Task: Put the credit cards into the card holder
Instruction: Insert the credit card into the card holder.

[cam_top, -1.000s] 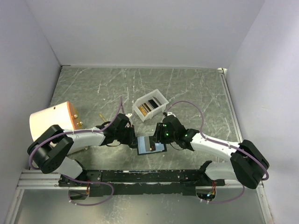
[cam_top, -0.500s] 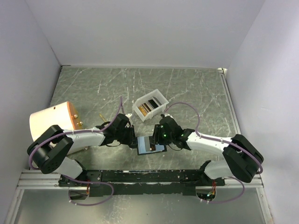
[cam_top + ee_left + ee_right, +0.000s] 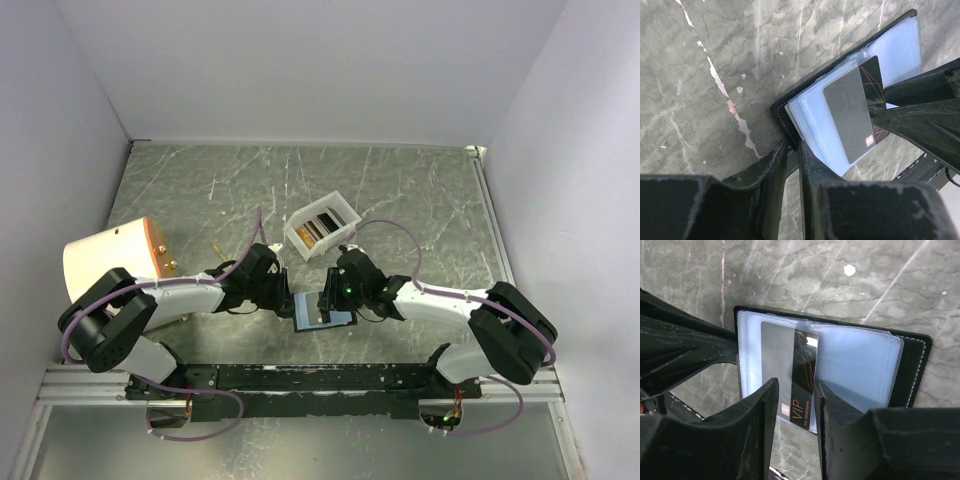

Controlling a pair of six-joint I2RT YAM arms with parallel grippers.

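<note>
Your card holder (image 3: pixel 325 311) lies open on the table (image 3: pixel 420 190) at the near middle, between the two arms and just in front of the white box (image 3: pixel 322 228). It is black outside with pale stitching along the edge. Inside is a stack of clear, pale blue-grey sleeves (image 3: pixel 900 55) fanned slightly apart (image 3: pixel 860 360). Your left gripper (image 3: pixel 792 150) has its jaws nearly together, pinched on the black cover at the holder's left edge (image 3: pixel 287 296). Your right gripper (image 3: pixel 795 387) is closing on a dark card (image 3: pixel 801 371) by its sides. The card is black with thin gold lines and "VIP" printed near the end by the jaws. Its far part looks grey under a clear sleeve (image 3: pixel 852 117), so it sits partly in a pocket. The other cards (image 3: pixel 320 226), gold-tan and dark, stand in the white box.
</note>
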